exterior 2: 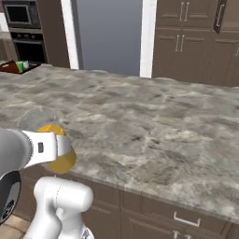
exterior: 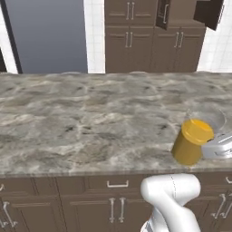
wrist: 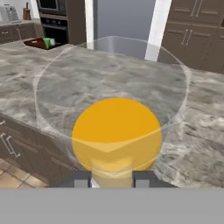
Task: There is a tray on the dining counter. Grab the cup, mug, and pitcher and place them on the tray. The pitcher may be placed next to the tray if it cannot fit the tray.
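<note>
My pincer (wrist: 112, 178) narrow, clamped on pitcher (exterior: 192, 141). Pitcher tilted, lifted above near edge of counter (exterior: 90, 122). Far off at counter's other end: tray (wrist: 37, 43) with green cup (wrist: 46, 42) on it.

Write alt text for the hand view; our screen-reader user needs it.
The tool grips the tilted pitcher, seen down its clear mouth to the yellow-orange base, over the marbled dining counter. Far left sits the tray.

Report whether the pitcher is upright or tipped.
Tipped: the pitcher leans in the gripper, clear top angled away above the dining counter.
</note>
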